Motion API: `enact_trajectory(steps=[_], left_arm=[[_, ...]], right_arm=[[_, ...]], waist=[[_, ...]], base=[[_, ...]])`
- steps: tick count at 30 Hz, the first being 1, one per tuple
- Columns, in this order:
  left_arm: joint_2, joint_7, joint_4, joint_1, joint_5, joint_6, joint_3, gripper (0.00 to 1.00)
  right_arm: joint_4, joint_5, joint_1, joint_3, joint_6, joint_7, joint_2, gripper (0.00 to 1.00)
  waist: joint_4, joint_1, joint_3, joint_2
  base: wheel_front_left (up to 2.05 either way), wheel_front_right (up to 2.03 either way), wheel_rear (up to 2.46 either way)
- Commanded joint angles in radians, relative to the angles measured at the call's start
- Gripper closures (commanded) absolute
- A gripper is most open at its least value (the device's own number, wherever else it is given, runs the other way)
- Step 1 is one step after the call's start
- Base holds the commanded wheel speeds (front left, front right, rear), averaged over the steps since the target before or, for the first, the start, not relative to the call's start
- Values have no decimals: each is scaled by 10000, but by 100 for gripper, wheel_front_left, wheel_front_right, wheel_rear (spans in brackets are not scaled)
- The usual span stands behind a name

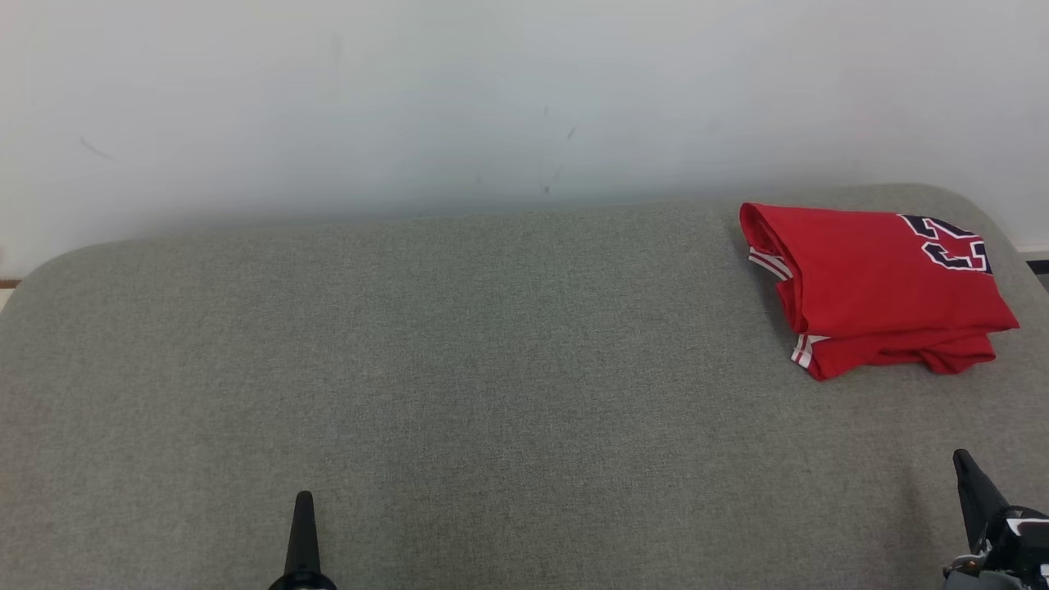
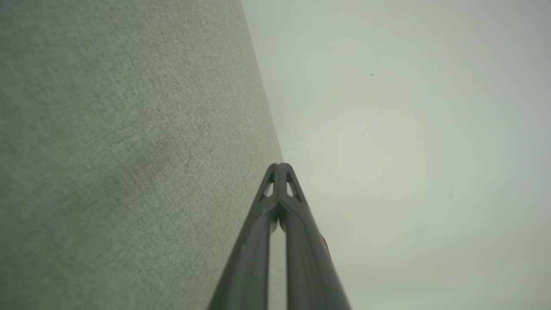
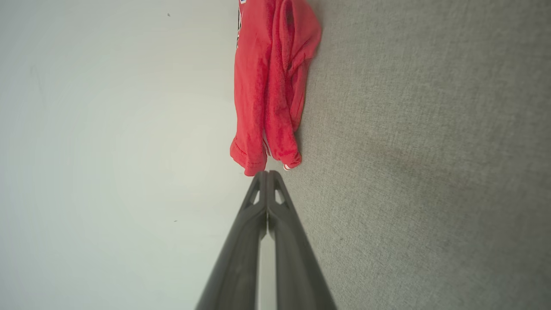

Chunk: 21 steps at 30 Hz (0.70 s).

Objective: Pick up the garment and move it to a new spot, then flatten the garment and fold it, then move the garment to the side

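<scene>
The garment (image 1: 877, 287), a red jersey with white-striped trim and dark lettering, is lying folded into a compact stack at about 2 o'clock in the head view. It is sitting on the grey fabric-covered worktop (image 1: 492, 369), close to the far right rounded corner and near the pale wall (image 1: 492, 98).

The left gripper (image 1: 303, 512) is showing at about 7 o'clock, well apart from the garment, and its jaws are pressing together with nothing between them. The right gripper (image 1: 967, 475) is showing at about 4 o'clock, nearer the garment but apart from it. Its jaws are likewise closed and empty, with the tips pointing towards the stack's near corner in the right wrist view.

Judging by how things are lying, the folding and the move to the side are looking done, or nearly so.

The risks from here are coming mostly from the stack itself. The lower layers are bunching along the 6 o'clock edge and not lining up with the top layer, so a light nudge could be enough to spread the fold open. The closed right fingertips are aiming at that loose hem, so a forward drift could snag or shove it. The garment is also resting near the worktop's rounded corner, where a push towards 3 o'clock could slide it over the edge.
</scene>
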State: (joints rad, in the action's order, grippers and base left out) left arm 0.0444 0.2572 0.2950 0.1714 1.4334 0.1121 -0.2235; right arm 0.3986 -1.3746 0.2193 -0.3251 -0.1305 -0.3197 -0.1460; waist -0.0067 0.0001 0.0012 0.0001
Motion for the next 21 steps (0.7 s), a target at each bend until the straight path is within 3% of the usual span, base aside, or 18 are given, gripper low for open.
enact_trajectory(steps=[1, 21], left_arm=[[76, 54, 49, 188, 275, 35, -66, 100], [86, 69, 344, 495, 1914, 171, -480, 100]], right_arm=[[-3, -266, 170, -152, -4, -137, 25, 100], [223, -1581, 378, -997, -4, -911, 138, 100]], waist=[[5, -1, 7, -1], [48, -1, 75, -1]], base=[[0, 0, 0], [0, 0, 0]])
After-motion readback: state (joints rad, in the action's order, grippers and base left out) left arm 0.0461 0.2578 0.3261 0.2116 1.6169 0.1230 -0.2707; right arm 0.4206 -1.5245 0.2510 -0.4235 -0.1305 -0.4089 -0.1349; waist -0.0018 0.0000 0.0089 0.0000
